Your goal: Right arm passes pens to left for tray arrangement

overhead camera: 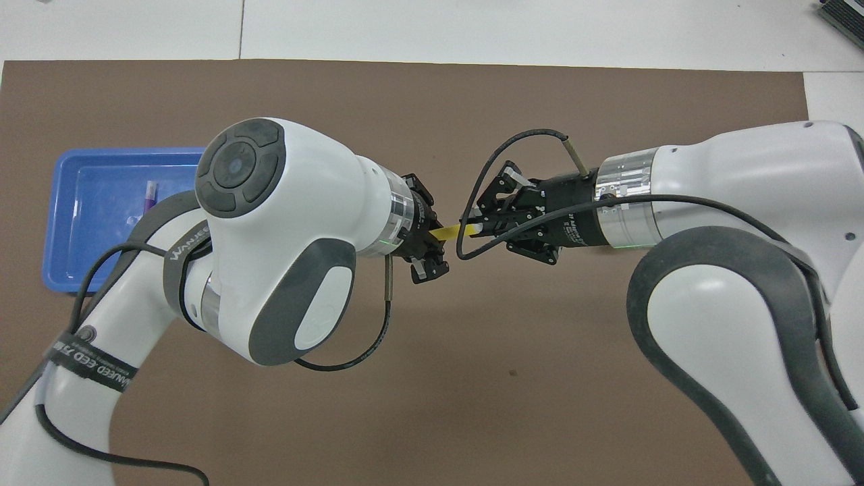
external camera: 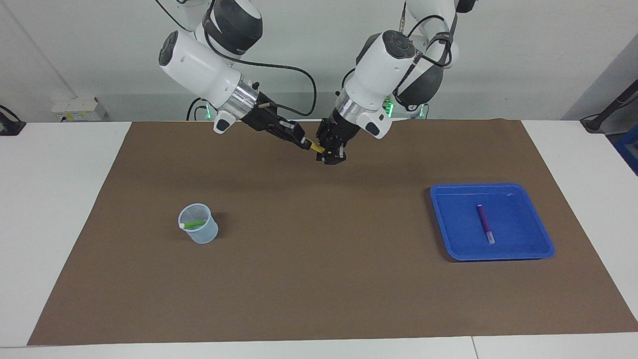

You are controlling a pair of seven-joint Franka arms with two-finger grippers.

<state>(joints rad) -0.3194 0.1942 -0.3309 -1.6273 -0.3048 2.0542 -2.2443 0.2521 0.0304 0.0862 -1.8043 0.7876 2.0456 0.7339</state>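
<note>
Two end effectors grip one slim yellow pen.

Two white arms with dark grey joint caps, silver wrist rings, black grippers, looping black cables, green base lights.

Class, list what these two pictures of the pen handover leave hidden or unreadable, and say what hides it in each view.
- Green pen: overhead view, hidden with its cup under the right arm.
- Tray: overhead view, one side covered by the left arm.
- Yellow pen: both views, ends buried inside the left gripper and right gripper.
</note>
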